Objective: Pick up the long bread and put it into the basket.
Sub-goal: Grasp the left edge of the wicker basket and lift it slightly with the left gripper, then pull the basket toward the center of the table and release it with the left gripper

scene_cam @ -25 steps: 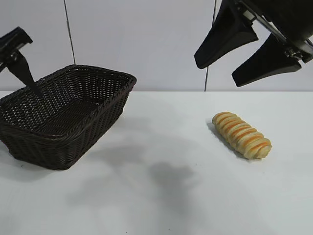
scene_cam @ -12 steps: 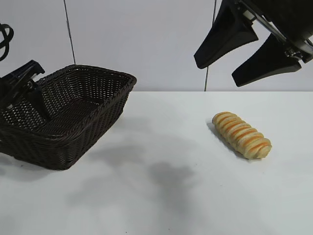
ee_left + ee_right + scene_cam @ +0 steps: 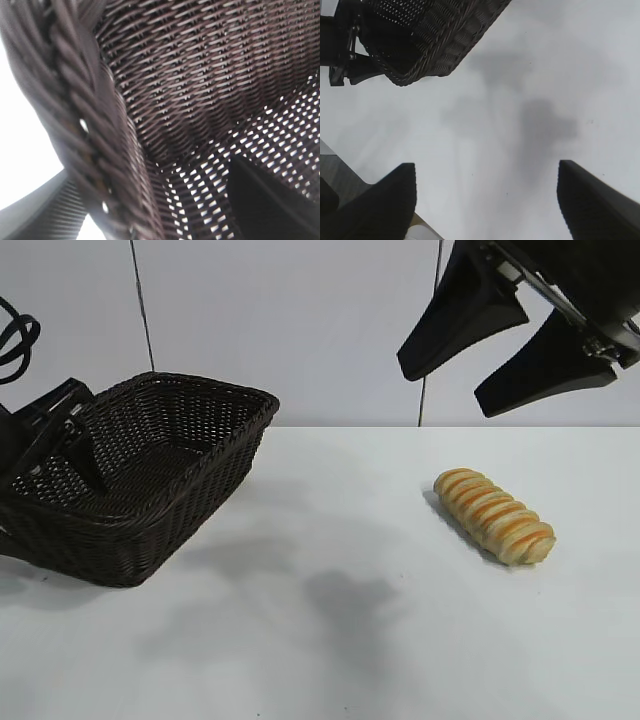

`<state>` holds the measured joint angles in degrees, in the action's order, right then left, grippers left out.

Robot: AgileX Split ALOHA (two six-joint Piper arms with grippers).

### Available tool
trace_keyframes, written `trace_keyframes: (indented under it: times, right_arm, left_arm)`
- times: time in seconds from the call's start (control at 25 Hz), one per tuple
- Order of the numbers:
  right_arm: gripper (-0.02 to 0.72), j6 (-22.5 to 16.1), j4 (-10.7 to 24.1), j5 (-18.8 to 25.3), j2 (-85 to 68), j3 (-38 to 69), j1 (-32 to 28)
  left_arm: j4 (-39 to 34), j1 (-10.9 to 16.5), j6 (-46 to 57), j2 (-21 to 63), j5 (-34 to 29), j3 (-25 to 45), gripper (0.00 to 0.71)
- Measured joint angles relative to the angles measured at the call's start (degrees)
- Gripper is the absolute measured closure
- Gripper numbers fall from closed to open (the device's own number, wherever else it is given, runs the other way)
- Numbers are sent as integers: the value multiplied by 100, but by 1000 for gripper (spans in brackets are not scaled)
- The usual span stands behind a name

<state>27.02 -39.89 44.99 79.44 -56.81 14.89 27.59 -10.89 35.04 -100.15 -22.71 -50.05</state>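
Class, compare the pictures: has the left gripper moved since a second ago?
Yes. The left gripper has come down at the basket's left rim, one finger now inside it.

left end effector [image 3: 62, 445] lowered onto basket [image 3: 200, 455] rim

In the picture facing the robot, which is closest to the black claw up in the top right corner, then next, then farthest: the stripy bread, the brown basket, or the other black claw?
1. Golden-tan ridged long bread, on the white table below the right gripper.
2. Dark brown woven wicker basket, across at the left.
3. Left gripper, at the basket's far left rim, one finger inside and one outside.
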Motion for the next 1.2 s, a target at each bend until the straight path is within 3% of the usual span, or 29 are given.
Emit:
trace_keyframes:
  times: [0.24,0.4,0.56,0.92,1.2]
  right_arm:
    - [147,0,0,0,0,0,0]
    - [147,0,4,0,0,0,0]
    - [147,0,4,0,0,0,0]
    - [147,0,4,5,0,0,0]
    - [147,0,4,10,0,0,0]
  left_arm:
    - [62,26,106,0,43,-5,613]
    - [139,48,58,68,-201,-7,613]
    - [174,229,-123,265,-827,-232,613]
    - [83,360,-1803,311,-2241,-1493,613]
    - [2,360,-3116,-234,-3184,-2079,613]
